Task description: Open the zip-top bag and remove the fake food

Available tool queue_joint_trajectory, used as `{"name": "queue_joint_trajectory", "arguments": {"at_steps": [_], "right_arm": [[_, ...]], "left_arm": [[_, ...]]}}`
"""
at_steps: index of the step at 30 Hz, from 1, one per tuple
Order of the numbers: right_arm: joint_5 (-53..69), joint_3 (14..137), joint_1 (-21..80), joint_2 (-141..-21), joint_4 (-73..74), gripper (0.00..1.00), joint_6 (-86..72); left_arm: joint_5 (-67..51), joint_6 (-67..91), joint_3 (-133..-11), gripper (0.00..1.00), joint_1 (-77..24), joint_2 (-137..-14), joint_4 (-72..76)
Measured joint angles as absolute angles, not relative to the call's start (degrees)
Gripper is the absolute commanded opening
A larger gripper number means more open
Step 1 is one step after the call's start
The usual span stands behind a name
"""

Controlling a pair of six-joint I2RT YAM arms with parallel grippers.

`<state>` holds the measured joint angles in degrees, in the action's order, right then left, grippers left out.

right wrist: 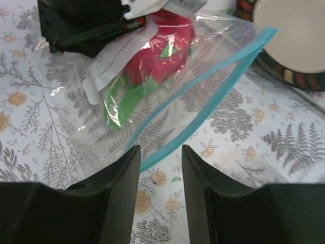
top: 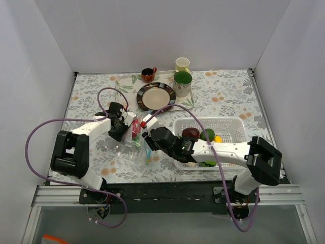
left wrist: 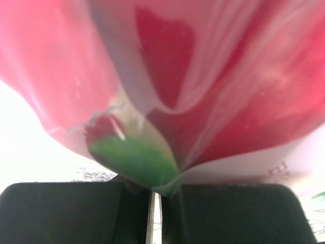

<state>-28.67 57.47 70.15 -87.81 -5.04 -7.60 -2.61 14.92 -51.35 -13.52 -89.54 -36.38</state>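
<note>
You see the whole worktop (top: 228, 96) from above its near edge. Both wrist cameras sit right by the zip-top bag (top: 129, 145), which all views share.

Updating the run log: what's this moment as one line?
left tool: shut on bag | right tool: open, at bag's blue edge | food: red-green piece in bag | basket: holds other pieces

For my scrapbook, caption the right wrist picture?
Open right gripper facing the zip-top bag, red fake food inside.

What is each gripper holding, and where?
Left gripper pinches the zip-top bag by its clear film, away from the zip strip. Right gripper is open, holding nothing.
</note>
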Motion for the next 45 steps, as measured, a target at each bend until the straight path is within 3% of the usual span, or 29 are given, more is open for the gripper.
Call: {"name": "queue_joint_trajectory", "arguments": {"at_steps": [5,18,22,27,30,43,45], "right_arm": [[-22.7,57.1,68.9,-92.3,-9.3,0.34,-8.5],[-14.9,56.4,62.9,-98.6,-13.8,0.30,-8.8],[-13.3,56.9,63.1,-100.5,-13.9,0.18,-8.8],[-13.9,56.9,64.9,-101.2,-13.3,0.13,-8.7],[-15.4,56.9,67.1,-101.2,-13.3,0.01,-7.7],[-16.3,60.2,68.8,-104.4,-13.9,0.02,-1.0],[-15.0,60.2,68.5,-105.4,-14.8,0.14,0.2]], "left_arm": [[-2.3,14.3,-51.4,0.00,-13.5,-89.5,-36.4],[-0.4,12.8,-50.3,0.00,-13.5,-88.7,-35.7],[-0.2,12.8,-50.3,0.00,-13.5,-88.7,-35.7],[-0.2,12.8,-50.3,0.00,-13.5,-88.7,-35.8],[-0.2,12.8,-50.3,0.00,-13.5,-88.7,-35.8],[-0.1,12.6,-50.3,0.00,-13.5,-88.7,-35.8],[-0.1,12.6,-50.3,0.00,-13.5,-88.7,-35.9]]}}
